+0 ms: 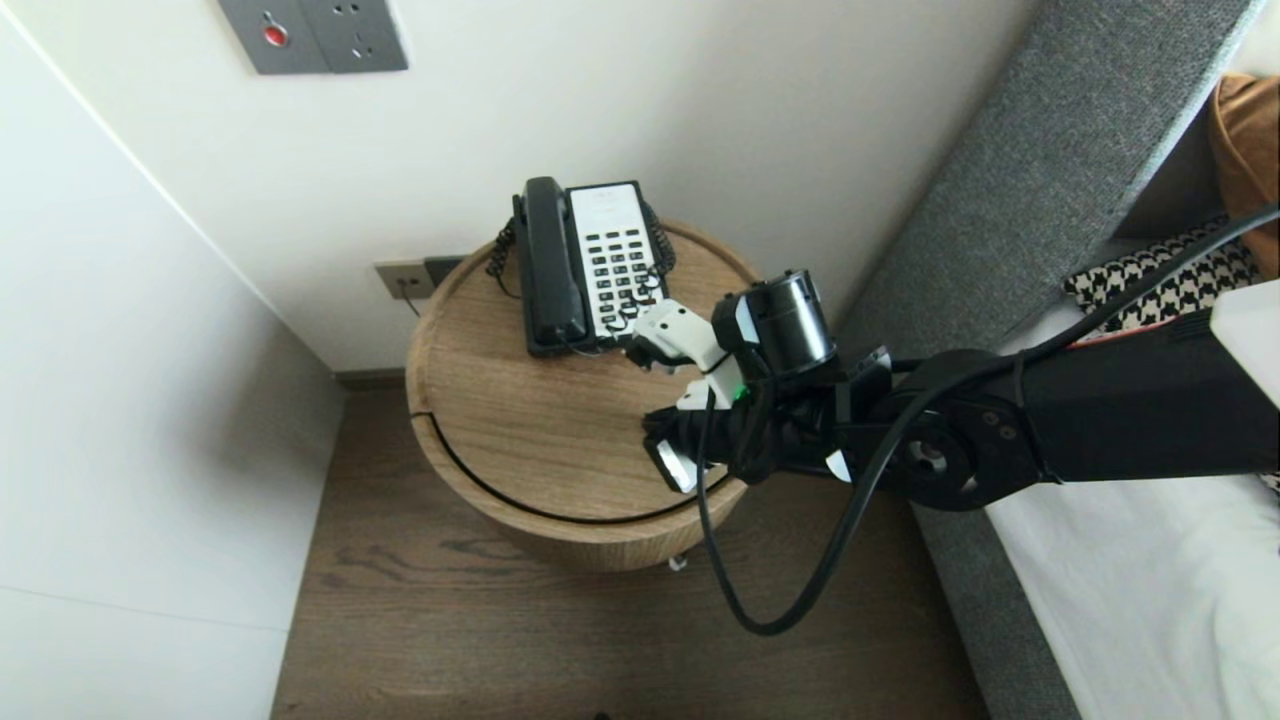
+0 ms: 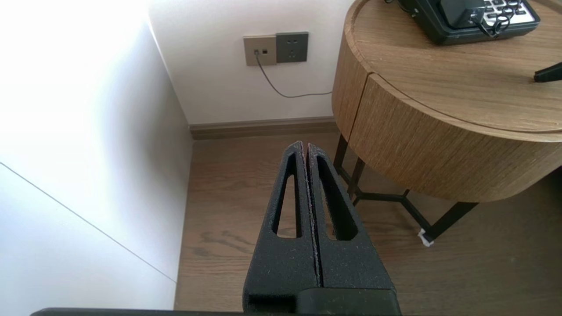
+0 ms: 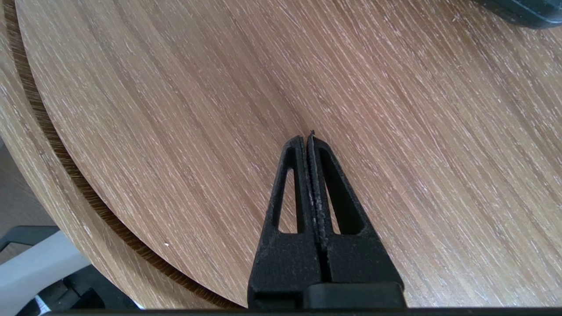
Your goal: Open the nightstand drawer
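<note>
A round wooden side table (image 1: 500,400) carries a black and white desk telephone (image 1: 590,265) at its back, handset in its cradle. My right gripper (image 1: 655,430) reaches in from the right. It hangs just above the bare tabletop (image 3: 175,109) in front of the phone. It is shut (image 3: 307,137) with nothing between its fingers. A corner of the phone (image 3: 522,13) shows beyond it. My left gripper (image 2: 305,145) is shut and empty. It is parked high over the wooden floor, to the left of the table (image 2: 439,131). The phone (image 2: 465,17) is far from it.
White walls close in behind and on the left, with wall sockets (image 1: 415,278) behind the table and a switch panel (image 1: 315,35) higher up. A grey padded headboard (image 1: 1020,200) and a white bed (image 1: 1150,600) stand at the right. My arm's black cable (image 1: 770,600) loops down off the table's front.
</note>
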`<state>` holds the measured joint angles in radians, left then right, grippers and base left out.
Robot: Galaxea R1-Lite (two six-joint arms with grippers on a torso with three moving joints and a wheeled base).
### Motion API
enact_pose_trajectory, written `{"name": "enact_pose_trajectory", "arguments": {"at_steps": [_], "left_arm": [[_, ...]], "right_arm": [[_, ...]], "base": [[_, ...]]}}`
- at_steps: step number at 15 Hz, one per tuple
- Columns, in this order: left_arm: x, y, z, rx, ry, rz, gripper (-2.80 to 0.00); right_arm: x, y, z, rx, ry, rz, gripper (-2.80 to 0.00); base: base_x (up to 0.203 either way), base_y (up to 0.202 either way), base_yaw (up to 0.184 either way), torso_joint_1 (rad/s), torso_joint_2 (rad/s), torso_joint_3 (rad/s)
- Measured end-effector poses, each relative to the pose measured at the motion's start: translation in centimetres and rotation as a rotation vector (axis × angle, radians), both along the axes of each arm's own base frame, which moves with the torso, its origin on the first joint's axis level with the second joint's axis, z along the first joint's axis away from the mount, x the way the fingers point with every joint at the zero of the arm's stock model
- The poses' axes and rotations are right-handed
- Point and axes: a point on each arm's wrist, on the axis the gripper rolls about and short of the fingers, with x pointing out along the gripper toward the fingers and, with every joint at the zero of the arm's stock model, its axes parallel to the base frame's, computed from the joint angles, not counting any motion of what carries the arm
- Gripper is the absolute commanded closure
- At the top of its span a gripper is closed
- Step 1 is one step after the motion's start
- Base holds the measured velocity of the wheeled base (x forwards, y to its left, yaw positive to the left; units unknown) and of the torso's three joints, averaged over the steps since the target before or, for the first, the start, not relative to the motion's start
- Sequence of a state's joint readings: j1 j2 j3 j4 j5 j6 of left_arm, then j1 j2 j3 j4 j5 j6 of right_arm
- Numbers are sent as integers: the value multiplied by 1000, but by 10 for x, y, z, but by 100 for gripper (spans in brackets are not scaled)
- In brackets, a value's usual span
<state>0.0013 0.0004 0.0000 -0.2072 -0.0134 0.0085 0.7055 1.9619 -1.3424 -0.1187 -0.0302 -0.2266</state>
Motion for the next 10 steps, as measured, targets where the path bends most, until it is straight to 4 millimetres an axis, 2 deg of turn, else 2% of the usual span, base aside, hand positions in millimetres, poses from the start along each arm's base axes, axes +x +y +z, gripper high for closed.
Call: {"name": "enact_pose_trajectory", "arguments": {"at_steps": [4,10], "left_arm": [[0,0,0,0,0,0,0],[0,0,0,-1,0,0,0]], "right_arm": [[-6,2,-9,-20,27,12,0],[-11,5,-12,-31,39,26,0]], "base": [[0,0,0,0,0,0],[0,0,0,0,0,0]]}}
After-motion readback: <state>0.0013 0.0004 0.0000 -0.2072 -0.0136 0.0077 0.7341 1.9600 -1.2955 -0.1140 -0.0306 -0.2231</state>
